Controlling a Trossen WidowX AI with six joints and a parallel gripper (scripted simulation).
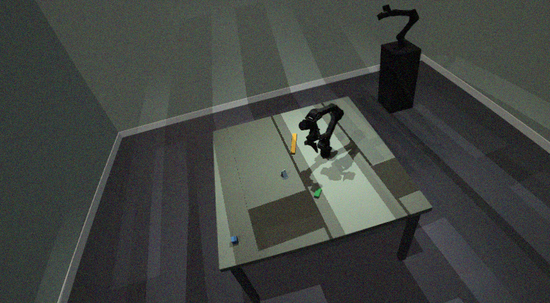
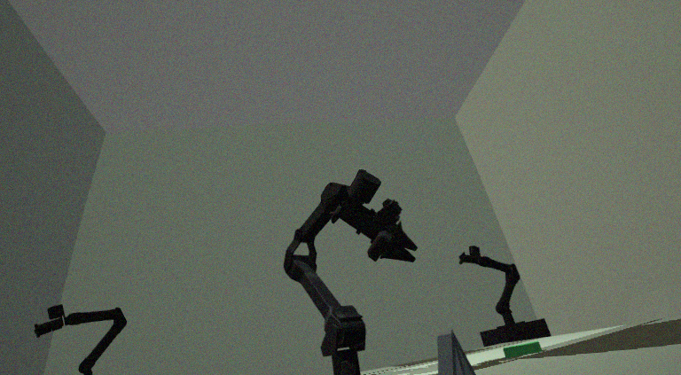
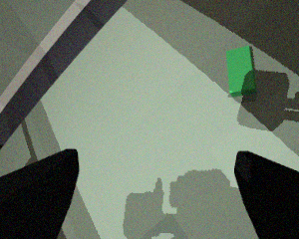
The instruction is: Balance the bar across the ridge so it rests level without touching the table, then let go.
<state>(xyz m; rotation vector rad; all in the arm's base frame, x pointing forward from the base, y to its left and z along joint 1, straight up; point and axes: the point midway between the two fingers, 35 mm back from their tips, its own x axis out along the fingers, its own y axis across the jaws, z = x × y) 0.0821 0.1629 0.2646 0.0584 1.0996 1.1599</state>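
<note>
Between the two dark fingertips of the claw (image 1: 314, 147) (image 2: 415, 253) (image 3: 156, 161) there is only air: they stand apart with nothing clamped, raised over the table (image 1: 267, 145) (image 3: 140, 100). From the wrist, both fingers are cut off by the lower corners of the frame, so only their tapering ends show. Seen from above, the fingers are small and nearly black, and their outline runs into the dark arm (image 1: 334, 121) (image 2: 316, 285). The exterior view shows the claw from the side, pointing down at a slant, but the foot of the arm drops out of the bottom edge.

Near the arm lies the orange bar (image 1: 293, 143), on the table and well apart from the ridge. It shows only from above. The small grey ridge (image 1: 284, 175) (image 2: 449, 353) stands on the tabletop; from above its shape is hard to make out, and in the exterior view its lower part is cut off. A green block (image 1: 318, 193) (image 2: 522, 349) (image 3: 240, 71) lies on the table, partly under a shadow in the wrist view. Farther out, near a table corner, sits a blue block (image 1: 233, 239), too small to read in detail.

Beyond the table, another arm (image 1: 409, 18) (image 2: 509, 277) stands on a dark pedestal (image 1: 399, 77) (image 2: 517, 333). A further arm (image 2: 103, 338) is cut off below in the exterior view.
</note>
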